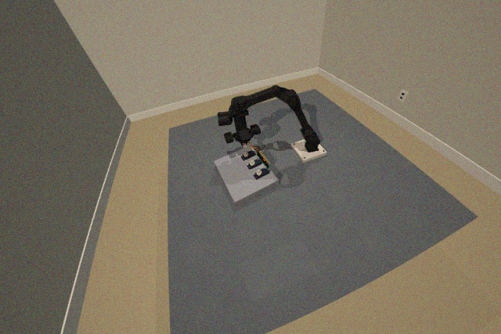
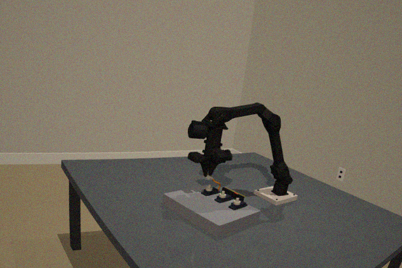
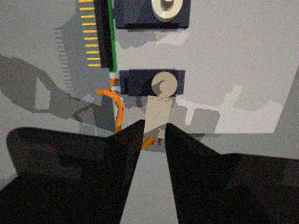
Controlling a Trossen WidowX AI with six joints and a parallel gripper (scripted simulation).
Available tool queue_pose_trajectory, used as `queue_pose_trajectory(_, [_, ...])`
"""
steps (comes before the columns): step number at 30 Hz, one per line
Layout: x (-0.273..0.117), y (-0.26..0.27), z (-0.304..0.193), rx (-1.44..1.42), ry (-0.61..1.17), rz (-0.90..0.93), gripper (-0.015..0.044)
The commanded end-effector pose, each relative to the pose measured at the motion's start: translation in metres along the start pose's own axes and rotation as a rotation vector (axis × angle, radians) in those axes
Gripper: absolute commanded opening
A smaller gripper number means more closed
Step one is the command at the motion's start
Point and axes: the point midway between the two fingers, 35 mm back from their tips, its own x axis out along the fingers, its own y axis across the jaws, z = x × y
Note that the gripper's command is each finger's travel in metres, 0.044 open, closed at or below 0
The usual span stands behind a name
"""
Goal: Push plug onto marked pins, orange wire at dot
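Observation:
My gripper (image 1: pixel 244 142) (image 2: pixel 208 175) (image 3: pixel 155 126) is shut on the pale flat plug (image 3: pixel 158 110) and holds it above the holder's end edge, beside the end servo (image 1: pixel 247 155) (image 2: pixel 210 191) (image 3: pixel 135 82). In the wrist view the plug's far end points at that servo. Its orange lead (image 2: pixel 216 182) (image 3: pixel 121 112) loops down to the left of the fingers. The light grey holder (image 1: pixel 239 184) (image 2: pixel 207 208) (image 3: pixel 238 56) carries a row of yellow pins (image 1: pixel 263 156) (image 3: pixel 91 38), up and left of the plug. The dot cannot be made out; the plug's holes are hidden.
Two more dark servos (image 1: pixel 254 163) (image 1: pixel 261 173) stand on the holder in line with the end one. The arm's white base plate (image 1: pixel 309 156) (image 2: pixel 276 198) stands on the dark table (image 1: pixel 282 241) (image 2: pixel 308 239), on the pin side of the holder.

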Motion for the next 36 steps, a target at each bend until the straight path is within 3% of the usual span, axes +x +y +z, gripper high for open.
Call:
queue_pose_trajectory(1, [-0.002,0.01,0.012,0.107,0.002,0.005,0.0])
queue_pose_trajectory(36, [-0.004,0.116,0.087,1.129,0.003,0.014,0.0])
